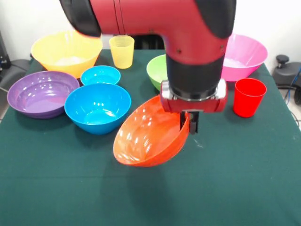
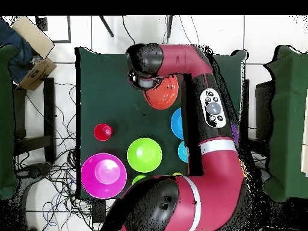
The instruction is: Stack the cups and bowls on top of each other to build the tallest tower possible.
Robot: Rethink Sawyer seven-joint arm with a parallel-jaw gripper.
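Nearest hung the red-orange bowl (image 1: 148,137), tilted above the table (image 1: 235,188), my fingers (image 1: 188,123) clamped on its rim (a thin, glossy hold). It could slip, dropping beside the big blue bowl (image 1: 97,107).

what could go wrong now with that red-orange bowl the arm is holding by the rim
1. The gripper pinches the glossy red-orange plastic bowl only at its rim, and the bowl hangs steeply tilted; it may slip or swing loose.
2. The big blue plastic bowl sits close beside it; a sideways move could knock it.
3. Set down tilted like this, the bowl might roll on the green table cloth rather than settle.
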